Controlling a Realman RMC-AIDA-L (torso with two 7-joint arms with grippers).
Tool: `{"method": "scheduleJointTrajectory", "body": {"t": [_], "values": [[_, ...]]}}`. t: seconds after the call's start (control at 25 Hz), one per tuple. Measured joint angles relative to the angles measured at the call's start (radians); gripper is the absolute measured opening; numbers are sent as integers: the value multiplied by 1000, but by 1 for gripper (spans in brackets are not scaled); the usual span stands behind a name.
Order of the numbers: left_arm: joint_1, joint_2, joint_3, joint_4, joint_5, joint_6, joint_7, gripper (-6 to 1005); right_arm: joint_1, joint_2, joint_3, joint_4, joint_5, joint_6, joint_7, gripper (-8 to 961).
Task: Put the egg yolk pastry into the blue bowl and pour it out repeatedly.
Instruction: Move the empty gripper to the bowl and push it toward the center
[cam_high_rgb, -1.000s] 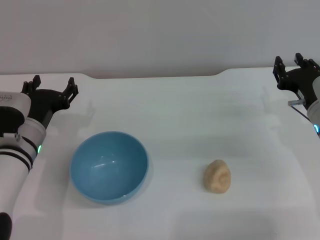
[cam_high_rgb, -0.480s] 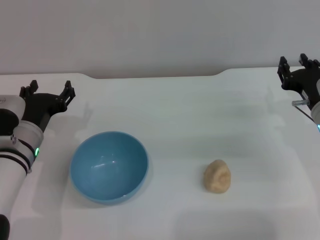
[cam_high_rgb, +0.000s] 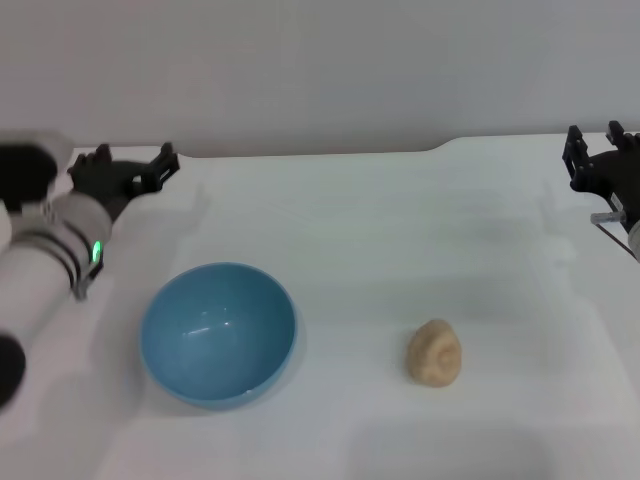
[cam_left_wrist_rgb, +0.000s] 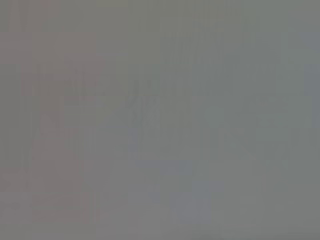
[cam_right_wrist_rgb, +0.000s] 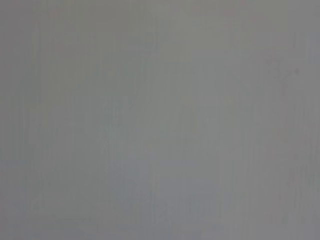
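Note:
The blue bowl (cam_high_rgb: 218, 333) sits upright and empty on the white table, left of centre in the head view. The egg yolk pastry (cam_high_rgb: 435, 352), a small tan lump, lies on the table to the bowl's right, well apart from it. My left gripper (cam_high_rgb: 128, 166) hovers behind and to the left of the bowl, open with nothing between its fingers. At the far right edge my right gripper (cam_high_rgb: 598, 146) is open and empty, far behind the pastry. Both wrist views show only plain grey.
The white table (cam_high_rgb: 380, 230) ends at a grey wall behind, with a step in its back edge toward the right.
My left arm has shifted slightly to the right, toward the table's back edge. My right gripper has drifted slightly farther right. Bowl and pastry have not moved.

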Motion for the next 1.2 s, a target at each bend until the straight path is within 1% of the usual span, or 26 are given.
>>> {"method": "scheduleJointTrajectory", "body": {"t": [0.08,0.12,0.16,0.2,0.28,0.32,0.36,0.4,0.48,0.52,0.56,0.6,0.68,0.76,0.88,1.0,1.2], "values": [[-1,17,-98,63,72,-117,2,860,-2,0,0,0,0,0,0,410],[6,27,-171,113,126,-188,3,860,-3,0,0,0,0,0,0,410],[18,30,-238,160,178,-249,3,860,-5,1,0,0,0,1,0,409],[26,32,-275,192,212,-289,4,860,-6,1,0,0,0,1,0,408],[65,34,-408,327,329,-433,6,860,-10,2,0,0,-3,1,1,407],[83,33,-454,390,372,-494,13,860,-11,2,0,0,-4,1,1,407],[98,31,-492,447,414,-560,22,860,-13,2,0,0,-4,1,1,406],[124,25,-550,556,466,-682,54,860,-13,2,0,0,-5,1,0,405],[143,15,-605,662,492,-817,105,860,-14,2,0,0,-5,1,0,404],[153,8,-633,712,499,-885,134,860,-15,2,0,0,-6,1,-1,403],[170,-11,-692,815,504,-1030,209,859,-15,2,0,0,-6,1,-1,403],[172,-16,-705,835,505,-1057,223,859,-15,2,0,0,-6,1,-2,402],[178,-32,-754,919,507,-1208,283,859,-15,2,0,0,-6,1,-4,401],[178,-33,-783,973,509,-1333,300,859,-15,2,-1,0,-6,1,-4,400],[171,-32,-817,1026,512,-1481,300,859,-15,1,-2,4,-6,1,-4,398],[170,-32,-837,1065,519,-1589,300,859,-14,1,-2,9,-6,1,-5,396],[162,-34,-848,1088,576,-1719,293,859,-14,0,-2,12,-6,1,-5,393]]}}
